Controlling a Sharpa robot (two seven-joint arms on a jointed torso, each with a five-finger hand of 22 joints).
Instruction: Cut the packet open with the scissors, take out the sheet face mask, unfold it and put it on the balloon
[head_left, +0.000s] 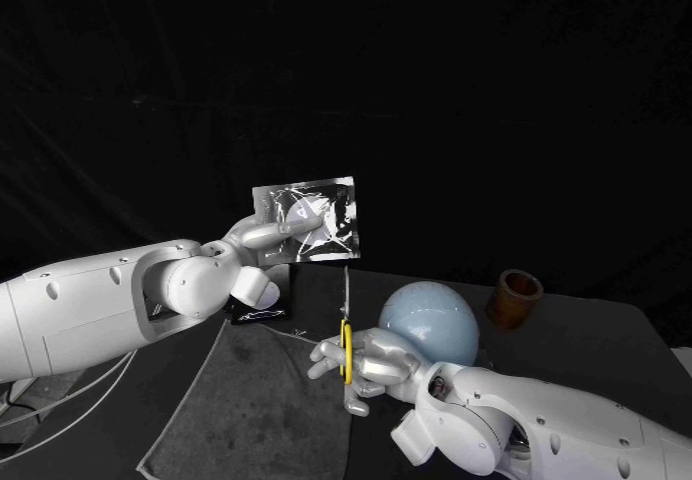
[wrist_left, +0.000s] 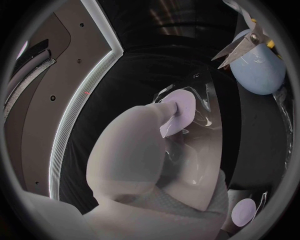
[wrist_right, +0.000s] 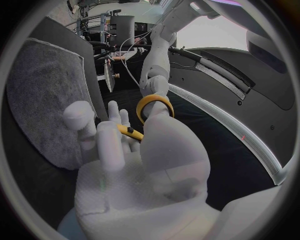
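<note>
Left hand pinching packet aloft, right hand gripping scissors, blades just under it. My worry: floppy packet bends away, or I nick mask.

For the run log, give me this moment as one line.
left hand: holds packet aloft | right hand: holds scissors, blades pointing up toward packet | balloon: no mask on

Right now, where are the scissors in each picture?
Head view: scissors upright in the right hand, low centre, beside the balloon.
Left wrist view: blades near the rim, overlapping the balloon.
Right wrist view: yellow handle in the right hand, mid-circle.
Landmark: the balloon, head and left wrist views.
</note>
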